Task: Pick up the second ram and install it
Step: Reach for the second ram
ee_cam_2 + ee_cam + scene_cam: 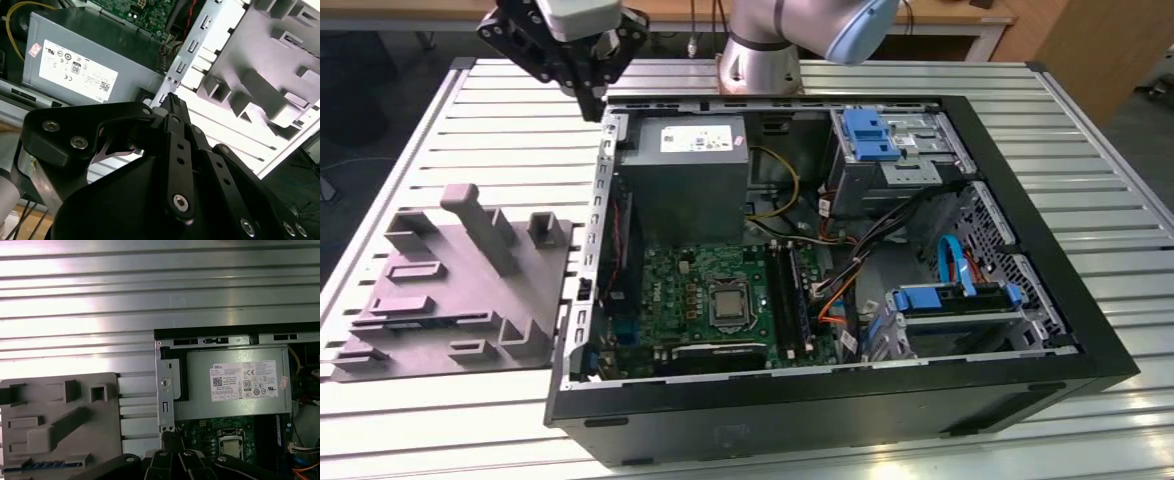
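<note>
My gripper (596, 108) hangs shut above the table, just outside the far corner of the open computer case (1067, 330) on the exterior view's left. Its black fingers meet at the tips in both wrist views (171, 97) (170, 437), with nothing between them. The second ram (47, 465) shows in the first wrist view as a thin blue-green strip lying in the grey holder (60, 415), well apart from the gripper. The black memory slots (783, 290) sit beside the processor (724, 302) on the green board.
The grey holder (447, 300) with upright posts stands on the slatted table (454, 110), on the exterior view's left of the case. Inside the case are a grey power supply (683, 175), drive bays with blue clips (867, 135) and loose cables (847, 270).
</note>
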